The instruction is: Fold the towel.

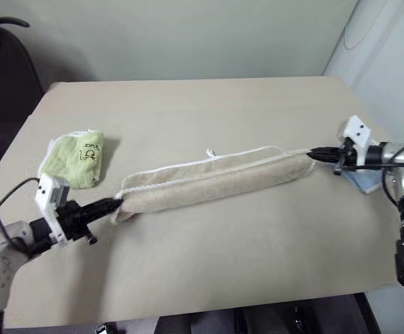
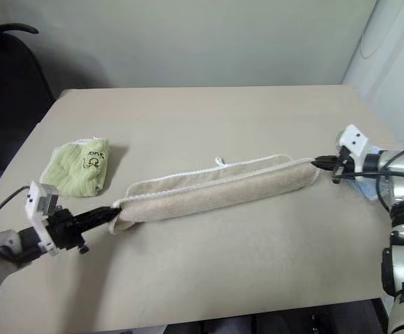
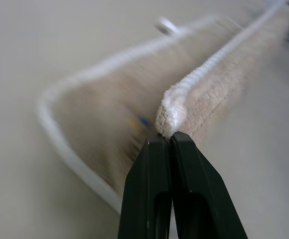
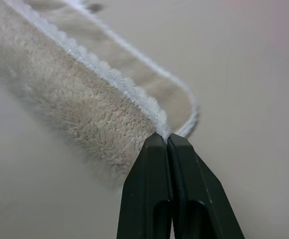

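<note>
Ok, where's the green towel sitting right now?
In the head views, the green towel lies bunched on the table's left side, apart from and just beyond the left end of the beige towel and the left tool.

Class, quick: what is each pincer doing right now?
Left pincer: shut on one end of the towel.
Right pincer: shut on its other end.

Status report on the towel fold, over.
Left gripper and right gripper both shut on beige towel ends. Towel folded lengthwise on table. Green towel alongside, clear.
</note>
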`<state>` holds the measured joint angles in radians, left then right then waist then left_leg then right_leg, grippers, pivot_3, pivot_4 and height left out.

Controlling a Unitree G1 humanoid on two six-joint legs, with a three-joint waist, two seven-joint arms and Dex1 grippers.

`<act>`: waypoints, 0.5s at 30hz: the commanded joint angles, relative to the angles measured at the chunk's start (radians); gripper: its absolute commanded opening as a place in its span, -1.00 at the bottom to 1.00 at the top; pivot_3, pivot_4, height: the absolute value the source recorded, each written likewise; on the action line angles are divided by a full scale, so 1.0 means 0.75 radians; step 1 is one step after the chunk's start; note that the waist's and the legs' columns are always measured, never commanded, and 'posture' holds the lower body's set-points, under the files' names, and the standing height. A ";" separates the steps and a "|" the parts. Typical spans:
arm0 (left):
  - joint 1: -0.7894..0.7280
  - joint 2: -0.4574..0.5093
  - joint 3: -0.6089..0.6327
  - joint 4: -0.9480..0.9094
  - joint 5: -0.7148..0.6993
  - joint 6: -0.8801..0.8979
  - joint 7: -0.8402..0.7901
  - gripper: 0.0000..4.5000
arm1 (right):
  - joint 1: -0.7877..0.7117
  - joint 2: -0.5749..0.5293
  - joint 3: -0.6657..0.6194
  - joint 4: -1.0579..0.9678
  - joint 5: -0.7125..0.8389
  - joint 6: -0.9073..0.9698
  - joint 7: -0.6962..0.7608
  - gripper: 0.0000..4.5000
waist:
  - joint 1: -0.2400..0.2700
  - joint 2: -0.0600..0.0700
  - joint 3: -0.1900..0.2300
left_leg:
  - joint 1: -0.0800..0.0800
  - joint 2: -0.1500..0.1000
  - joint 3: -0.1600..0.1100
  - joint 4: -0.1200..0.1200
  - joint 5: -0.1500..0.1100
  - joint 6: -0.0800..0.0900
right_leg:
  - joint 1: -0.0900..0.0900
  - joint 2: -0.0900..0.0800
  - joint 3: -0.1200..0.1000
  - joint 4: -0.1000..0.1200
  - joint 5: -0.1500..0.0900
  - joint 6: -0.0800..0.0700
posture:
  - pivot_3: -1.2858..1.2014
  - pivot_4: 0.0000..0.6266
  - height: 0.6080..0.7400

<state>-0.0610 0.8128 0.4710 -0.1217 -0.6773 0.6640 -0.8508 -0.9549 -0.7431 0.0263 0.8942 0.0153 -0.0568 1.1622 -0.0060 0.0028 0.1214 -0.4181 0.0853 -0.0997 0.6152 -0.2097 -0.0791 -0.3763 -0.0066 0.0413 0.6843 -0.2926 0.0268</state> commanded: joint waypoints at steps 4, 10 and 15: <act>-0.250 -0.004 -0.112 0.257 0.194 -0.168 0.102 -1.00 | -0.185 0.104 0.065 0.247 -0.149 -0.084 -0.323 -0.99 | 0.002 0.000 0.000 | -0.001 -0.001 0.000 -0.001 -0.001 0.000 | -0.001 -0.001 0.000 -0.002 0.000 0.000 | 0.03 -0.52 1.00; -0.406 0.000 -0.310 0.510 0.386 -0.300 0.085 -1.00 | -0.235 0.200 0.122 0.412 -0.245 -0.129 -0.494 -0.99 | 0.004 0.000 0.000 | -0.007 -0.001 0.000 -0.001 0.003 -0.008 | -0.006 -0.002 0.000 -0.004 0.000 0.000 | 0.03 -0.52 1.00; -0.453 -0.002 -0.410 0.635 0.482 -0.396 0.026 -1.00 | -0.240 0.241 0.114 0.481 -0.261 -0.151 -0.581 -0.99 | 0.001 0.000 0.000 | -0.010 -0.001 0.001 -0.001 0.001 -0.004 | -0.012 -0.002 0.002 -0.003 0.000 0.000 | 0.03 -0.52 1.00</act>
<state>-0.3809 0.7984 0.1553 0.3355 -0.3453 0.3938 -0.8231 -1.1108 -0.5495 0.1271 1.2533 -0.1769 -0.1549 0.7673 -0.0050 0.0030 0.1211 -0.4280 0.0851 -0.0988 0.6144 -0.2088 -0.0831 -0.3871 -0.0076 0.0426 0.6824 -0.2926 0.0268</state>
